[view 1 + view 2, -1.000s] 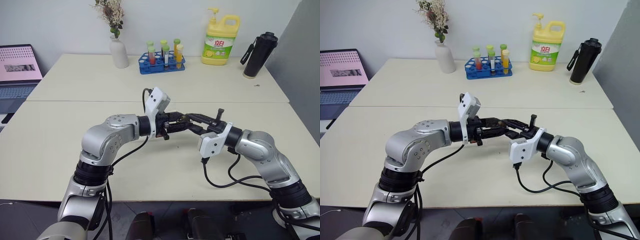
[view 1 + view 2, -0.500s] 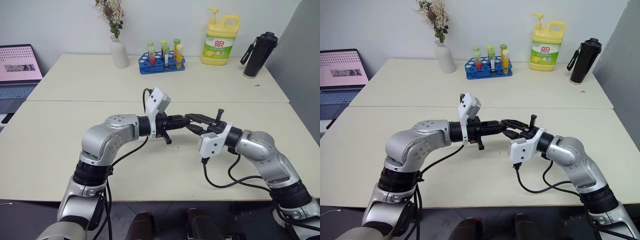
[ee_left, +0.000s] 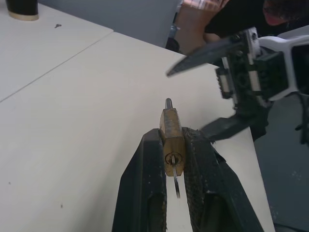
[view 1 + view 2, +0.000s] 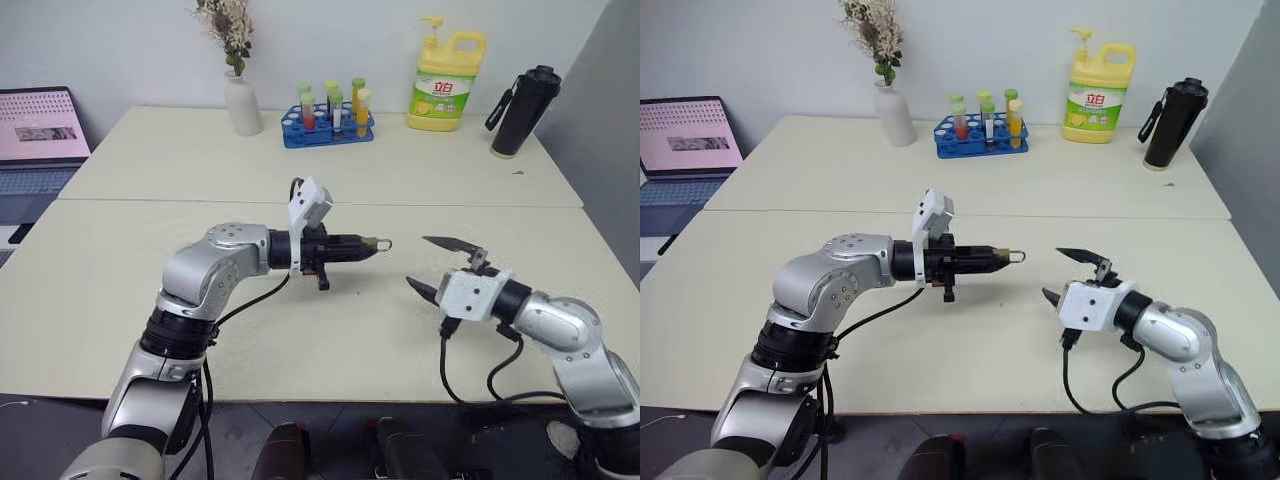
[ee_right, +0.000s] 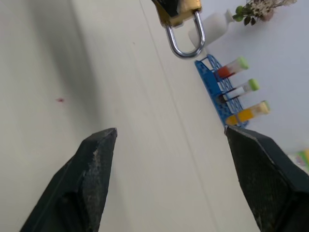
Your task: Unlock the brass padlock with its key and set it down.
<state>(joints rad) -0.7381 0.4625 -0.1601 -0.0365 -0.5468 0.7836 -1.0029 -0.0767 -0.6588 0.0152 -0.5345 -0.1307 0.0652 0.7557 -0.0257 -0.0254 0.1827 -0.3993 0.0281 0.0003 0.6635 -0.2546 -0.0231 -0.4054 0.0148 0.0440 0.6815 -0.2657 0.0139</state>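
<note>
Above the table, the left claw (image 3: 173, 159) clamps the brass padlock (image 3: 172, 137), shackle toward the spread right claw (image 4: 432, 267).

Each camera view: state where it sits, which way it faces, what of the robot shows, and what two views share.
Left and right eye views: on the head, facing forward and down at the table; both arms show.
Left wrist view: looks along the left tool, shut on the brass padlock, the key below it.
Right wrist view: looks between the open right tool's fingers.
Shared: both wrist views show the padlock; the left also shows the right tool.
</note>
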